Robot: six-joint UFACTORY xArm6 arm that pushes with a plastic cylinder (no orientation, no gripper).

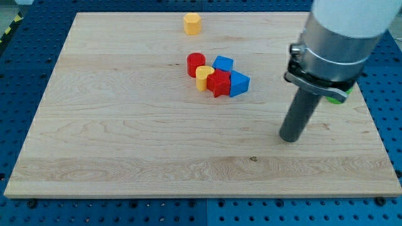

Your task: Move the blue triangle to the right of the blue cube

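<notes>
The arm comes in from the view's top right, its pale body and grey collar above a straight dark rod. The rod stands nearly upright, and my tip (pixel 289 138) rests on the bench (pixel 125 157) right of centre. No claw is fitted, so there is nothing to be apart or together.

My tip is well apart from the blocks, to the right and slightly below the cluster, touching none.

The cluster sits just above the bench's middle. The blue triangle (pixel 240 83) is at its right edge, touching the red block (pixel 219 82), whose shape looks star-like but is hard to tell. The blue cube (pixel 223 63) lies just above, touching the red block and close to the triangle. A red cylinder (pixel 196 63) is at the cluster's left, with a yellow heart-like block (pixel 203 78) below it.

A yellow hexagon-like block (pixel 192 23) stands alone near the top edge. A green block (pixel 341 95) peeks out behind the arm's collar, mostly hidden.
</notes>
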